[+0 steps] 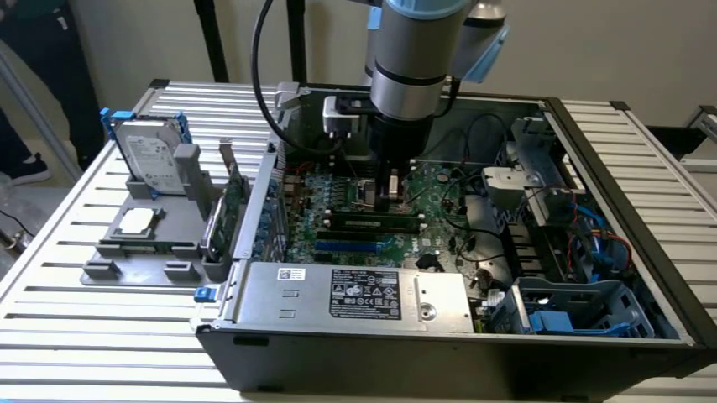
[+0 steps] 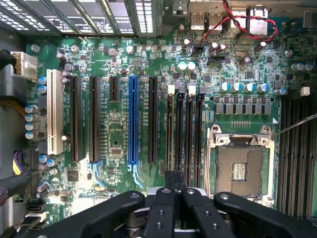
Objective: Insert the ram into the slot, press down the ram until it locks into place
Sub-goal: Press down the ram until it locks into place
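here — tool (image 2: 174, 191) over the slot (image 2: 179, 131)

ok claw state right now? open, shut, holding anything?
Claw: shut, holding nothing. It sits low over the black memory slots on the motherboard.

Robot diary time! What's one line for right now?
gripper: down inside computer case | ram: in slot beneath | fingers: shut, empty

Matt black plastic slot (image 2: 179, 134), glossy green motherboard (image 2: 119, 144) (soldered), ribbed metal table (image 1: 67, 243)
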Action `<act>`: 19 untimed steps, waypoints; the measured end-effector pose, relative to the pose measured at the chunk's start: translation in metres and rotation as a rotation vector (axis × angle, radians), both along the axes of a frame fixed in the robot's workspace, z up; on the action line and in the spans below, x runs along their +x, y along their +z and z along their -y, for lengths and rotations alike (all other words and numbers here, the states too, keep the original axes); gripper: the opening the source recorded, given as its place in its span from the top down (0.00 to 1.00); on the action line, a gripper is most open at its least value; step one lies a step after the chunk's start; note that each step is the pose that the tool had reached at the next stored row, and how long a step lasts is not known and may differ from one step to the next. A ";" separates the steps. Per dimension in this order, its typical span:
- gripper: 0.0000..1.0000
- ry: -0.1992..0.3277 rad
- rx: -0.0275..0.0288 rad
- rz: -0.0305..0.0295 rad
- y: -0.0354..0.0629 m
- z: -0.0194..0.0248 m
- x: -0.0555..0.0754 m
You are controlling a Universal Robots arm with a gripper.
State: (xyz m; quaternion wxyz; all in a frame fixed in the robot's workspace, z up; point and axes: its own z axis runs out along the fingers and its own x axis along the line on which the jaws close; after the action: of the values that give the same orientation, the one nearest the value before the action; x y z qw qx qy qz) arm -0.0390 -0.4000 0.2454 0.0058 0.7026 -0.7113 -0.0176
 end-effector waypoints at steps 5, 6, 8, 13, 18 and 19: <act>0.89 0.000 0.0000 0.0010 -0.0079 -0.0013 -0.001; 0.89 0.000 -0.0001 0.0010 -0.0090 -0.0014 -0.001; 0.89 0.000 -0.0004 0.0010 -0.0110 -0.0014 -0.001; 0.89 0.000 -0.0026 0.0013 -0.0164 -0.0012 -0.002; 0.89 0.000 -0.0010 0.0029 -0.0189 -0.0014 -0.002; 0.89 0.000 0.0011 0.0037 -0.0159 -0.0017 -0.002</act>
State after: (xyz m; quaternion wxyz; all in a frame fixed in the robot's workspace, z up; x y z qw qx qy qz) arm -0.0409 -0.3984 0.2294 0.0041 0.7026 -0.7114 -0.0167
